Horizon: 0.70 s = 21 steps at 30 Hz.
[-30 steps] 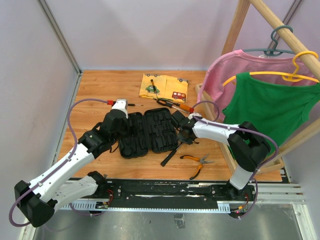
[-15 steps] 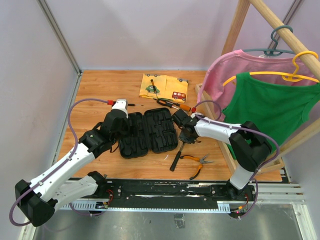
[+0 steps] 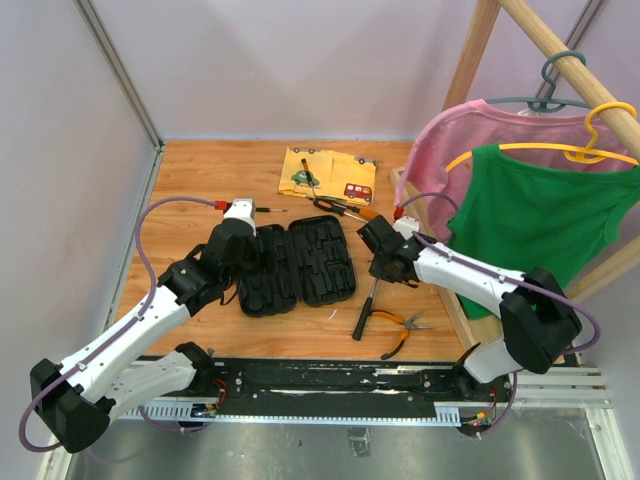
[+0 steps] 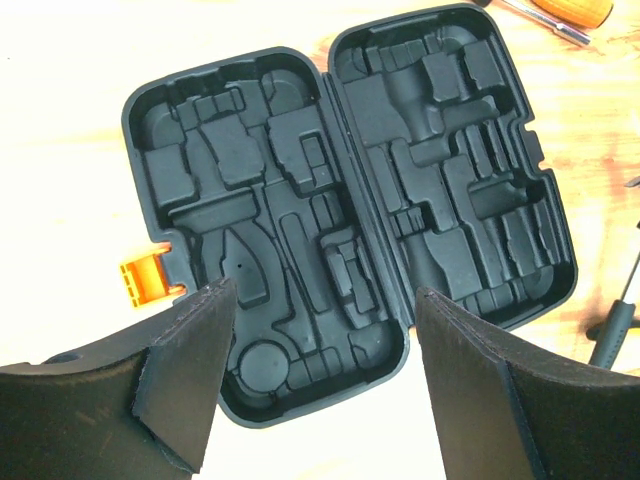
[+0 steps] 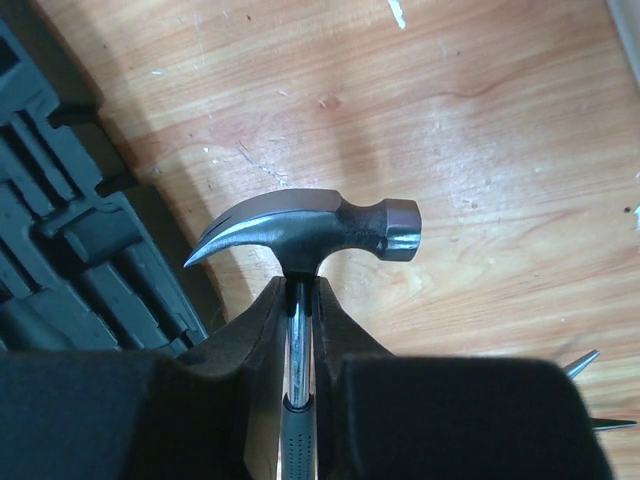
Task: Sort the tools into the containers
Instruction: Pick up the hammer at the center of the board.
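Right gripper just clamped the hammer neck, swung it — we stow next, case on its left. Left gripper spread wide above case.

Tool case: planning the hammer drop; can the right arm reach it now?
Probably yes: the tool case lies open beside the right gripper, nothing between them, though the left gripper hovers over it.

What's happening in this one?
The right arm's tool is shut on the steel neck of the black-handled claw hammer, just below its head, beside the open black plastic tool case. The left arm's tool hangs open over that case, whose visible moulded slots look empty. The orange-handled pliers and the orange-and-black screwdrivers lie on the wooden table, not yet sorted.
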### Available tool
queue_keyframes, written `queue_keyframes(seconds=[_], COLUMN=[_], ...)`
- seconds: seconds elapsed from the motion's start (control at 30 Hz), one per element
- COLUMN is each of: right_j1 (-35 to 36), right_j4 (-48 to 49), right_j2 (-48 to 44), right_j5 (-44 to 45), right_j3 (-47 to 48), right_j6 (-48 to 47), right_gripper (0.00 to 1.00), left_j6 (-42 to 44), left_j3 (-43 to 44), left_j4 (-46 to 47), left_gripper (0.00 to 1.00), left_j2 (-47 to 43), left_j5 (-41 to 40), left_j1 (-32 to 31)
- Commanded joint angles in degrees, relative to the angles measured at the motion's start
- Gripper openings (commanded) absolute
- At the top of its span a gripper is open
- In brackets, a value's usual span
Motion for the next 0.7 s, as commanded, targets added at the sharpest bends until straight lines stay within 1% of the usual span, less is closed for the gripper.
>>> queue_keyframes(seconds=[0.0, 0.13, 0.23, 0.3, 0.5, 0.67], right_j1=[-0.6, -0.5, -0.5, -0.4, 0.8, 2.6], right_j4=[2.0, 6.1, 10.8, 11.7, 11.7, 11.5], right_j2=[-2.7, -3.2, -3.6, -3.2, 0.4, 6.8], right_j5=[2.8, -1.5, -6.0, -8.1, -12.8, -16.3], right_j3=[-0.1, 0.4, 0.6, 2.2, 10.5, 19.6], right_j6=[-7.2, -13.1, -15.3, -15.5, -15.9, -15.9], right_gripper=[0.01, 0.01, 0.01, 0.01, 0.01, 0.01], left_j6=[0.0, -1.0, -1.8, -2.6, -5.0, -6.1], left_j3=[0.4, 0.6, 0.7, 0.8, 1.5, 1.3], left_j4=[-0.8, -1.3, -1.7, -2.3, -4.1, -4.3], left_gripper=[0.76, 0.76, 0.76, 0.77, 0.77, 0.79], left_j2=[-0.3, -1.4, -2.6, -3.5, -6.6, -10.8], left_j5=[-2.1, -3.6, -5.0, -6.4, -10.7, -13.0], left_j1=[1.2, 3.2, 4.9, 5.9, 9.5, 10.9])
